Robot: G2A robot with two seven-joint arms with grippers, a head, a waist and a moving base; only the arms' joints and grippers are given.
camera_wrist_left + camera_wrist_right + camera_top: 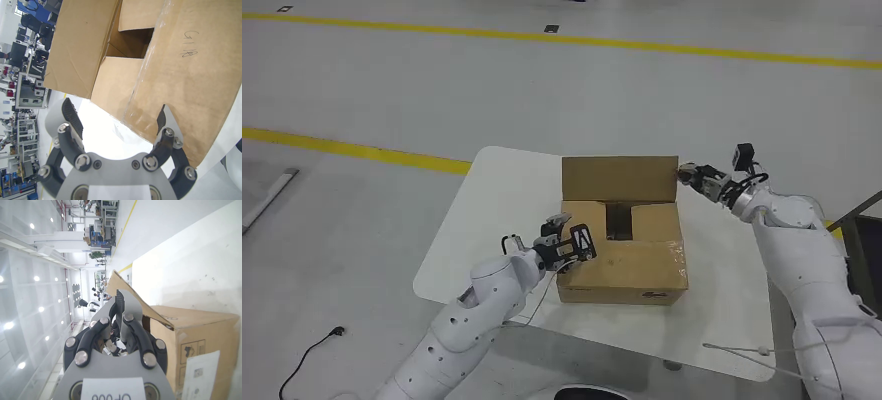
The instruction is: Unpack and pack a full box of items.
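A cardboard box [622,265] is sitting mid-bench [492,220], its far flap [620,178] standing up. The left gripper [572,235] is hovering at the near-left corner, jaws gaping. The right gripper [684,173] is sitting beside the flap's right corner, jaws pressed together. The flaps look light and bendy, so pinching an edge seems best.

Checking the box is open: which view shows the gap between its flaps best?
Top view: it looks straight down into the gap. The left wrist view shows it obliquely; the right wrist view catches the box's side and raised flap.

Robot lab hall: racks [26,132], floor lines [572,40]
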